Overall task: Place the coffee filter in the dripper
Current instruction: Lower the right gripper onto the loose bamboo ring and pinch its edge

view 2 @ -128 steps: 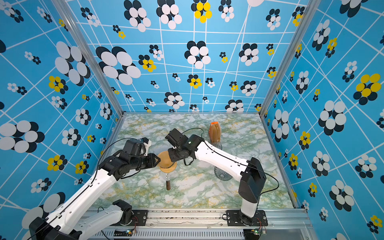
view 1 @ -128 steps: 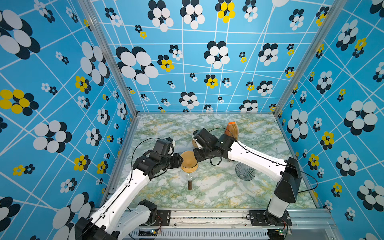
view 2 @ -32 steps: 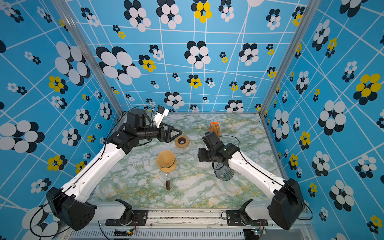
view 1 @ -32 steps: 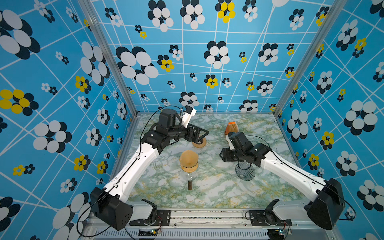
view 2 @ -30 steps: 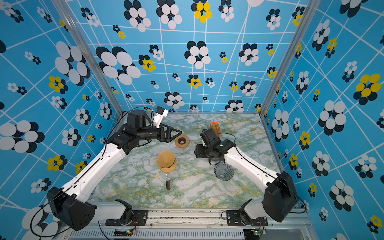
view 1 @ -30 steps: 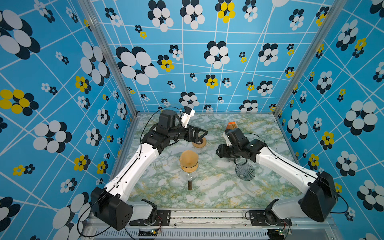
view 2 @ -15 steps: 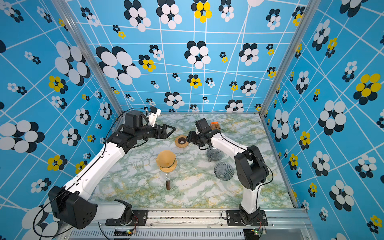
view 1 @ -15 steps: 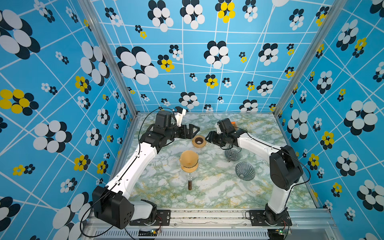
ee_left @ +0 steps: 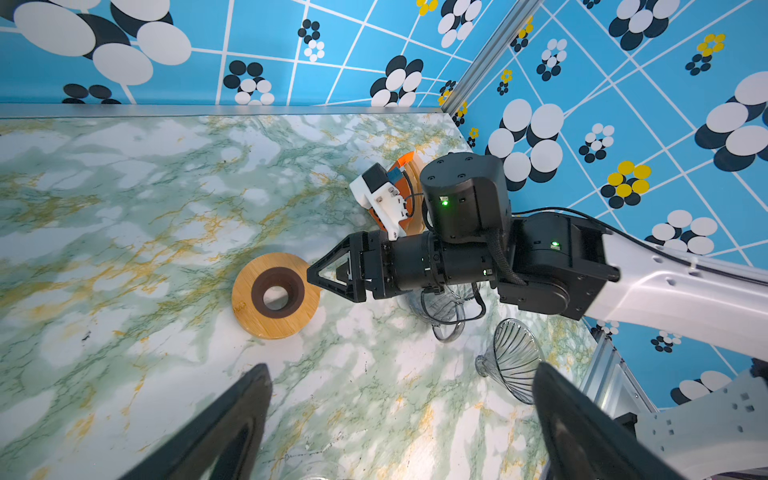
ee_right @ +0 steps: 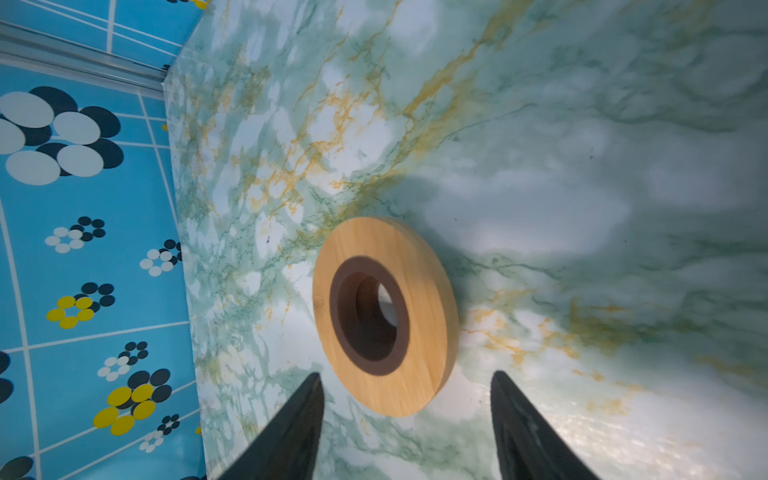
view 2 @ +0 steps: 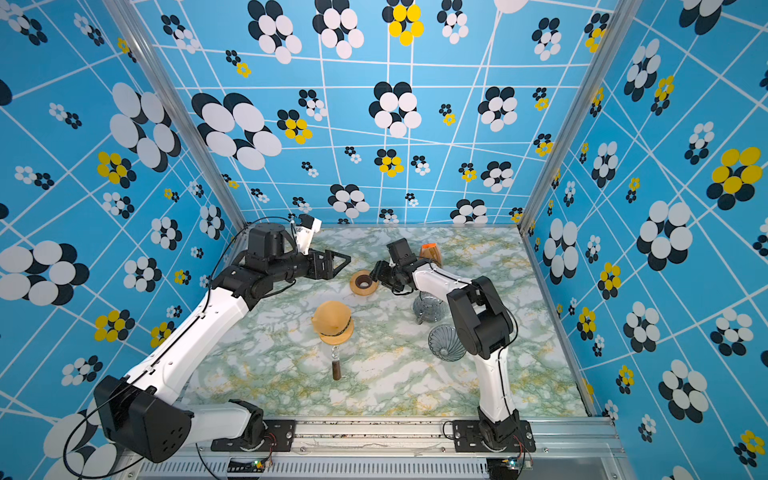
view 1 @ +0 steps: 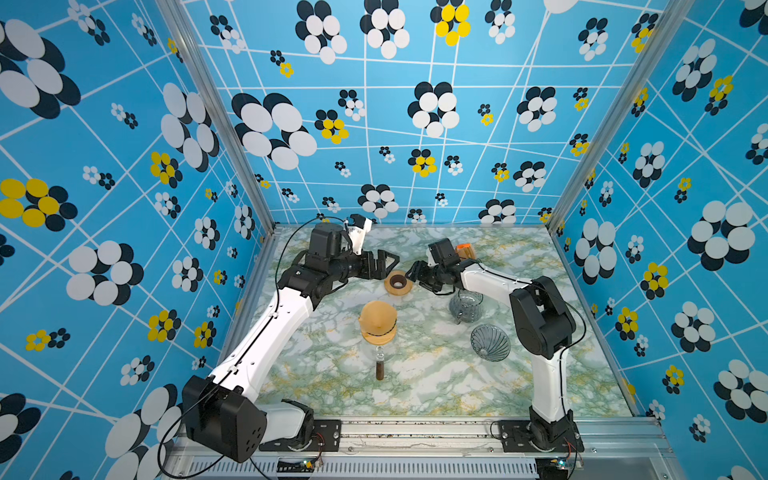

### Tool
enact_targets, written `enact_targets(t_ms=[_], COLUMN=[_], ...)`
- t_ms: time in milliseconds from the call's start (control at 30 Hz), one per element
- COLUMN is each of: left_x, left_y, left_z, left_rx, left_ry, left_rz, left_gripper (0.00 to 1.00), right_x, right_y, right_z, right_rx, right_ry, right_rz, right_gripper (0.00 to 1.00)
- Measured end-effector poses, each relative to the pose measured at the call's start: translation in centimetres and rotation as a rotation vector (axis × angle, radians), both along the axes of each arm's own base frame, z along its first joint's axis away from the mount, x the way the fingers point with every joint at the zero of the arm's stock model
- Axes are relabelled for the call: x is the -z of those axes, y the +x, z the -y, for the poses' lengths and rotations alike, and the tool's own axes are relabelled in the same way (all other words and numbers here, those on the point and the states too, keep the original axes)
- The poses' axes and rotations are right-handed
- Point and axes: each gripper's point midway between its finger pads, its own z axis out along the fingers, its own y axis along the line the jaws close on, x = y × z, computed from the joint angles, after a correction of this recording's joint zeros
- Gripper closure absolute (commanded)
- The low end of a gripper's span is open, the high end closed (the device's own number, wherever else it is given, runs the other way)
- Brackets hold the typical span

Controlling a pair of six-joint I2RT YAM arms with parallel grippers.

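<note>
- Top views both show the coffee filter (view 1: 377,318), a tan paper cone, sitting mouth-down, it seems, on a wood-collared glass vessel (view 1: 378,338) mid-worktop, well apart from both arms and untouched, so the main step looks not yet begun
- Both top views also place the dripper (view 1: 490,343), a ribbed glass cone, on the near right beside a glass jug (view 1: 465,306); a wooden ring (view 1: 398,282) lies flat farther back, between the left claw (view 1: 390,264) and the right claw (view 1: 413,275)
- Left wrist view: the left claw (ee_left: 401,365) is spread wide and empty above bare worktop (ee_left: 124,208) just near of the ring, probably held back to leave the ring to the other arm; whether the right claw's tips touch the rim I cannot tell
- Right wrist view: the right claw (ee_right: 405,374) is partly spread and grasps nothing, its tips flanking the ring's closest edge; I judge it is lining up to pinch the ring, likely the base the dripper needs to stand upright before the filter goes in
</note>
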Motion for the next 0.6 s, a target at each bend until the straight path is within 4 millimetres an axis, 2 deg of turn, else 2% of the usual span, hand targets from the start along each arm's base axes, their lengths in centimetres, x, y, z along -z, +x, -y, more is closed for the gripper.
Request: enact_targets(t_ms=[167,400,600], left_x=[0.0,-0.1,-0.1], left_y=[0.0,0.0,0.0], left_z=[0.0,0.0,0.0], left_rx=[0.0,0.0,0.0], left_ry=[-0.001,-0.002,-0.002], left_rz=[0.004,0.006,0.006], left_gripper=[0.01,0.01,0.01], right_x=[1.2,0.9,2.7], right_y=[0.7,1.4,1.3], right_z=[-0.4,-0.9,-0.9], right_rx=[-0.005,-0.011,-0.01], right_ry=[0.001,0.013,-0.003], right_rz=[-0.018,-0.01,-0.04], right_gripper=[0.46,0.51,0.53])
